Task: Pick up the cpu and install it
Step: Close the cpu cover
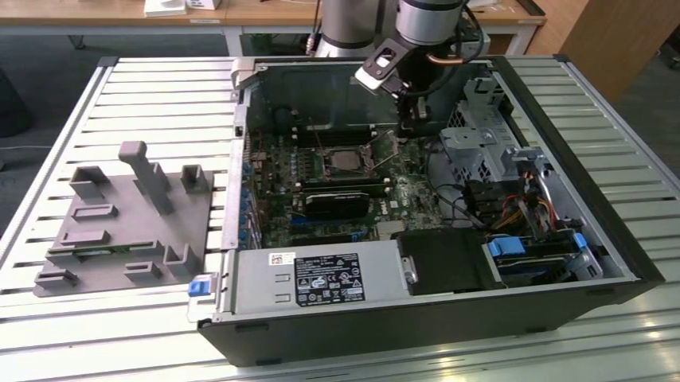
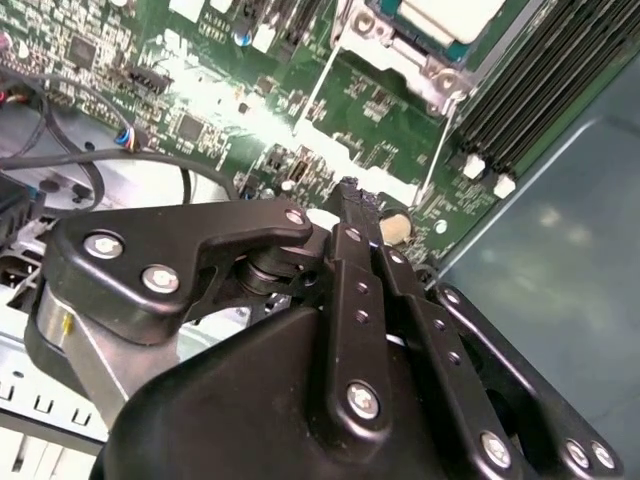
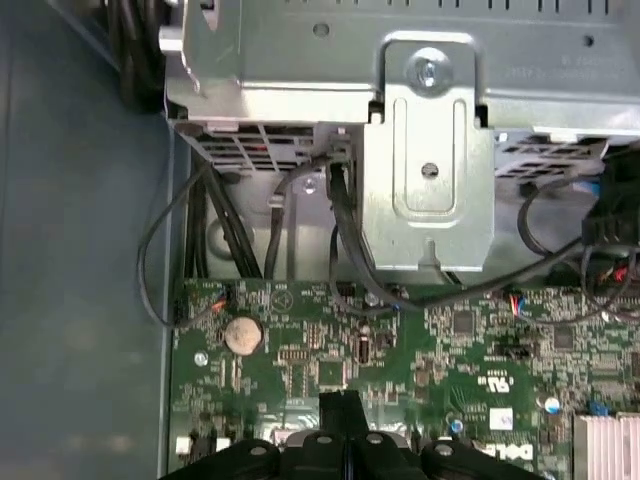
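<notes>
Scanning from the exterior view's left: a grey fixture (image 1: 117, 231) with upright posts stands on the slatted desk (image 1: 159, 87), well apart from my pincer. I see no chip on it.
Case: the open computer case (image 1: 425, 334) lies on its side just beside the fixture, with its motherboard (image 1: 318, 219) facing up.
Cpu: the cpu (image 1: 342, 161) (image 2: 445, 15) lies flat in the socket near the middle of the board, pale metal top upward. In the second wrist view a metal frame borders it.
Cpu's axis: it is square, so it has no long axis. Its edges run in line with the memory slots (image 2: 520, 90) beside it.
Pincer: my pincer (image 1: 408, 127) (image 2: 348, 195) (image 3: 340, 400) hangs low inside the case over the board. It is just to the exterior view's right of the socket, near the chip but apart from it.
Pincer's state: the fingers are pressed together in both wrist views, with nothing pinched between them.
Bearing: from my fingertips the cpu lies toward the exterior view's left and slightly lower in that view. The socket's metal levers stand between us.
Right of me: a metal drive cage (image 1: 467, 143) (image 3: 430, 170) and loose black cables (image 3: 160, 250) sit near my wrist.
Judgement: the chip looks to be resting in its socket. I cannot tell whether the frame is latched.
</notes>
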You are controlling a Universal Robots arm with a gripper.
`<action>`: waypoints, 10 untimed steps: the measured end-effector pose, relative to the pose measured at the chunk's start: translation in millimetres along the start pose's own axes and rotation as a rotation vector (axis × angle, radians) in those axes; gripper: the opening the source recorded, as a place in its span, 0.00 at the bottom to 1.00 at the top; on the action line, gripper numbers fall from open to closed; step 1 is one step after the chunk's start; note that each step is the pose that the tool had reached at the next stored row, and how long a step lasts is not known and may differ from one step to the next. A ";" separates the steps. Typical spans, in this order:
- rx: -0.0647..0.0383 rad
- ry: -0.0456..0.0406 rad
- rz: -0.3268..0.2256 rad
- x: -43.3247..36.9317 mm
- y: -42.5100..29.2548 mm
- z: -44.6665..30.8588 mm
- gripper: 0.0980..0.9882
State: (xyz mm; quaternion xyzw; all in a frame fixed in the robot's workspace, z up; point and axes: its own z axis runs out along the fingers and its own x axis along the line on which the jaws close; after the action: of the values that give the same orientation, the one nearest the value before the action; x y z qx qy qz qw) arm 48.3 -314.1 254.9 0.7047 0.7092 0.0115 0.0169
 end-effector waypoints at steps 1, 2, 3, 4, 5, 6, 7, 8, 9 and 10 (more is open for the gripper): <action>0.000 -0.0002 0.000 0.0 1.9 0.3 0.01; 0.000 -0.0001 0.000 0.0 3.4 0.8 0.01; 0.000 0.0001 0.000 0.0 4.9 1.3 0.01; 0.000 0.0000 0.000 0.0 6.5 1.6 0.01; 0.000 0.0001 0.000 0.0 8.0 2.0 0.01; 0.000 0.0003 0.000 0.1 8.5 2.5 0.01; 0.000 0.0003 0.000 0.1 8.9 3.3 0.01; 0.000 0.0001 0.000 0.0 9.1 4.4 0.01; 0.000 0.0002 0.000 0.1 9.4 6.0 0.01; 0.000 0.0001 0.000 0.1 9.7 7.8 0.01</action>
State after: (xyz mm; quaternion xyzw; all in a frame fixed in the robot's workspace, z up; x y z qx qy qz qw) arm 58.4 -314.1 247.5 0.7047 0.7092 0.0114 0.0167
